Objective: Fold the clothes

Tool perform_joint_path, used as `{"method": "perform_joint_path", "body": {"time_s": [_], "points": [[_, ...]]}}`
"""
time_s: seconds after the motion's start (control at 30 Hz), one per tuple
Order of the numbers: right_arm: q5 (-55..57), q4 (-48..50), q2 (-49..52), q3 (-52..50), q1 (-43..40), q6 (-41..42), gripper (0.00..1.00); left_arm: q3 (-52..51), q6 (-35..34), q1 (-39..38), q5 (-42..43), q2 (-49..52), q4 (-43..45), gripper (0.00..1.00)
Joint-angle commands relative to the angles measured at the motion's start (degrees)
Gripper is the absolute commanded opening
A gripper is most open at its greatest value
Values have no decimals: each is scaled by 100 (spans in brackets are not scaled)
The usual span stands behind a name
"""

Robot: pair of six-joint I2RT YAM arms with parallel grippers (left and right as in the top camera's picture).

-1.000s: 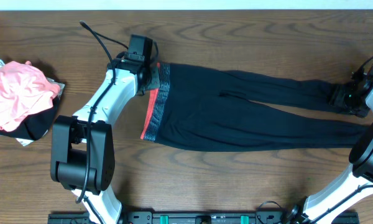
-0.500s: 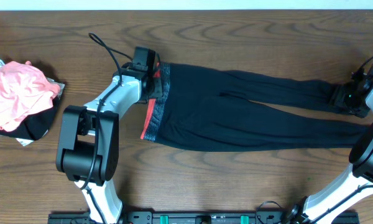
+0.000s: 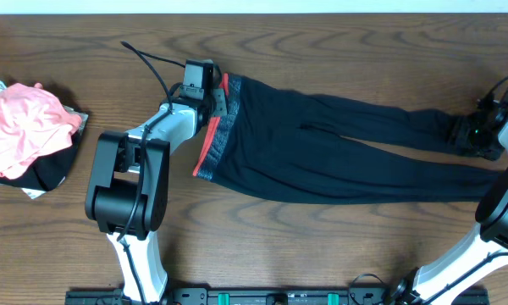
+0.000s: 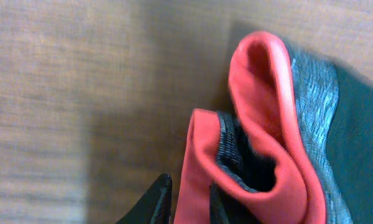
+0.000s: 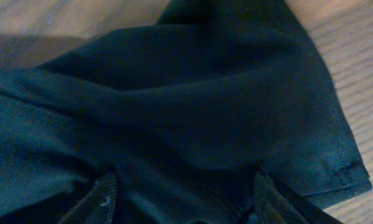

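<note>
The clothes [image 3: 322,152] are black leggings lying across the table, with the grey, coral-edged waistband [image 3: 213,140] at the left and both legs running right. My left gripper [image 3: 213,95] sits at the waistband's far corner. In the left wrist view its narrow gripper [image 4: 188,202] is slightly open around the coral edge [image 4: 261,93], which curls up in a fold. My right gripper [image 3: 472,134] rests on the leg ends. In the right wrist view it [image 5: 186,199] stands open, with black fabric [image 5: 193,93] bunched between its wide-set fingers [image 5: 105,193].
A pile of pink and black garments [image 3: 21,135] lies at the left table edge. The left arm's body [image 3: 123,195] stands in front of the waistband. The right arm [image 3: 504,212] rises at the right edge. Bare wood [image 3: 322,246] runs along the front.
My left gripper has shifted right with the waistband's far corner, drawing it towards the back. The left arm swung right. The right gripper stayed put.
</note>
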Motion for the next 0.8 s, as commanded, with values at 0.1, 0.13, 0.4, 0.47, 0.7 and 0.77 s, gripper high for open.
{"method": "perform_joint_path", "body": {"time_s": [0.1,0.13,0.4,0.47,0.7,0.77], "points": [[-1665,-219,46,-149,271,-732,72,-2,-59,13,-243,48,87,23],[-1668,-221,-55,-96,337,-734,73,-2,-59,13,-243,48,59,23],[-1740,-461,-1388,503,1910,-1093,64,-4,-57,13,-243,48,-216,24],[-1547,-533,-1443,503,2387,-1091,61,-4,-57,13,-243,48,-343,24],[2,-450,-1349,503,3471,-682,67,-4,-55,13,-245,48,-553,24],[-197,-450,-1349,503,3587,-682,67,-4,-55,13,-245,48,-551,24]]}}
